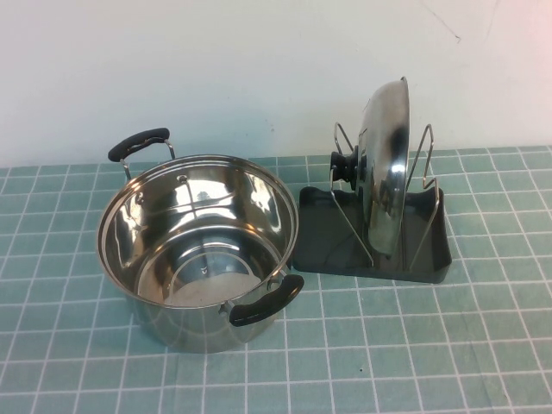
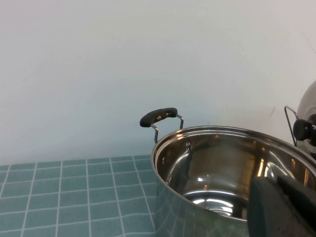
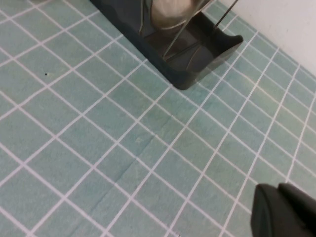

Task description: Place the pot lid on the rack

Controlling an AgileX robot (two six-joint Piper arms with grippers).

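- The pot lid (image 1: 385, 168) stood on edge in the rack (image 1: 319, 233), slotted between the two upright wire loops (image 1: 424, 159), its black knob (image 1: 343, 164) facing the bench's left edge and its rim resting down in the tray.
- The rack sat toward the bench's far edge, right of centre, just beside the open steel pot (image 1: 200, 246), which stood left of centre with one black handle (image 1: 266, 300) close to the rack's near-left corner.
- Neither arm appeared in the high view. The left pincer (image 2: 281, 207) showed only as a dark block at the corner of its own wrist view, near the pot's rim on the side away from the rack; it was closed.
- The right pincer (image 3: 284, 212) showed likewise as a dark shape above bare tiled bench (image 3: 98, 148), clear of the rack's end wall (image 3: 207, 54); it too was closed. Neither pincer touched the lid.
- Judging from this, the placing step looked finished: the lid stood unsupported in the rack and the task seemed as good as complete.
- The next move, if any, would call only for keeping both arms clear of the rack, since a knock to the tall, tilted lid could tip it out of the loops.
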